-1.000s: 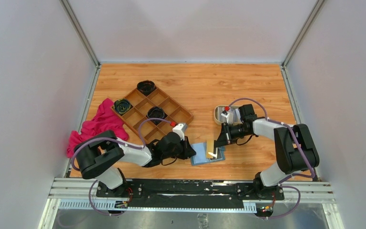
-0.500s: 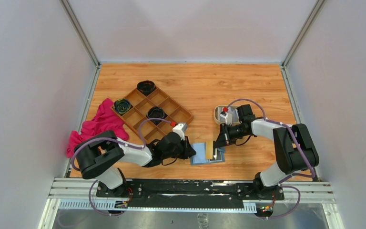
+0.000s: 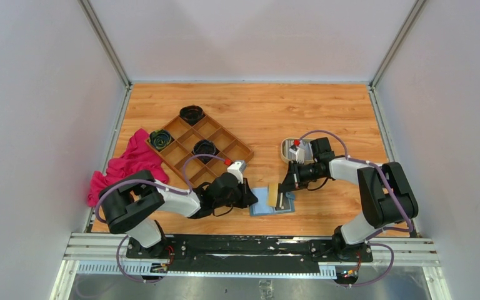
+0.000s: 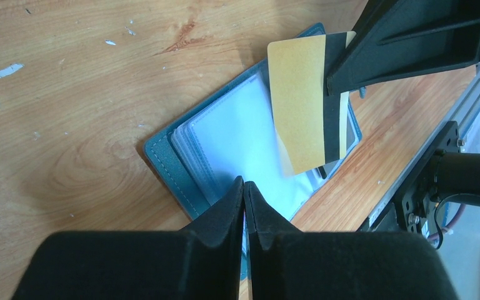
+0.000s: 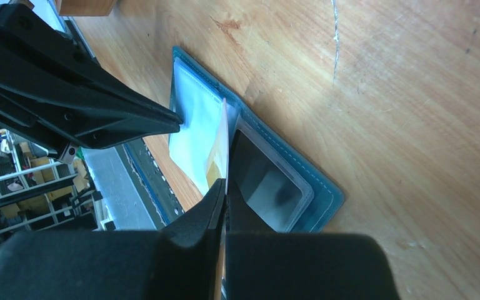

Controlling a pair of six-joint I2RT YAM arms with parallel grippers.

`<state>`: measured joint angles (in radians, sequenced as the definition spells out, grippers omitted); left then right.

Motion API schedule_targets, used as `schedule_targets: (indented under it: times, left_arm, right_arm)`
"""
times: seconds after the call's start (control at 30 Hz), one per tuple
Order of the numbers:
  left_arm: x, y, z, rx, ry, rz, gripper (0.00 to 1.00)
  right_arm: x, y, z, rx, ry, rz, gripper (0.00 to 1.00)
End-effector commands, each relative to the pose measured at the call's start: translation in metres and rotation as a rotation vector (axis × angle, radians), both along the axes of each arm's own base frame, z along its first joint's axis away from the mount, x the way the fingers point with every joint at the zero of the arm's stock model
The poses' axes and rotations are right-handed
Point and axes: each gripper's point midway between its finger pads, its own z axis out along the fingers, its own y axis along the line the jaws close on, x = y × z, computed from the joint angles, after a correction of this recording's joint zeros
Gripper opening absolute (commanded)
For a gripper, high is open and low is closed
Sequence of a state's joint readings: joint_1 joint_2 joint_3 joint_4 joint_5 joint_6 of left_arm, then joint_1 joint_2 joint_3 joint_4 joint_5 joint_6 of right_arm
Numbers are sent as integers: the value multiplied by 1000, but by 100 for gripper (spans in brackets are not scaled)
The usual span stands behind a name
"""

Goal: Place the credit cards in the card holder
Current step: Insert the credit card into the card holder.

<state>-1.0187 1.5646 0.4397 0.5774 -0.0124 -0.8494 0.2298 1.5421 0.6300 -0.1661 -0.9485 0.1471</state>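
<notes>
Right gripper is being clenched on a yellow credit card over the open card holder on the worktop; left gripper, jaws together, is being rested at its edge.

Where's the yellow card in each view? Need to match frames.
Top external: yellow card, low centre, over the card holder.
Left wrist: upper right, face-on.
Right wrist: centre, edge-on.
Shared landmark: the open teal card holder.

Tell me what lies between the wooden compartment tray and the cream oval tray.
Nothing: only bare table shows between the wooden compartment tray and the cream oval tray, in the top view.
</notes>
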Motion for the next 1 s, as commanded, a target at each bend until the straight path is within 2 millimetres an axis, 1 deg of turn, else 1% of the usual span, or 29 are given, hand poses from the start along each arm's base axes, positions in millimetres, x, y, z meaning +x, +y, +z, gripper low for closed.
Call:
schedule_targets:
  times: [0.0, 0.3, 0.47, 0.53, 0.73, 0.97]
  left_arm:
    - [-4, 8, -18, 75, 22, 5, 6]
    - [-5, 8, -19, 77, 24, 3, 6]
    - [-5, 8, -19, 77, 24, -1, 6]
    - [-5, 7, -19, 76, 24, -1, 6]
    - [-5, 6, -19, 77, 24, -10, 6]
    - [-7, 4, -19, 74, 25, -24, 6]
  right_arm:
    - [1, -1, -7, -42, -26, -13, 0]
    - [-17, -3, -15, -58, 20, 26, 0]
    - [-29, 3, -20, -70, 61, 73, 0]
    - [-31, 3, -21, -75, 70, 78, 0]
    - [-30, 3, -25, -97, 83, 60, 0]
    - [-23, 5, -27, -114, 121, 13, 0]
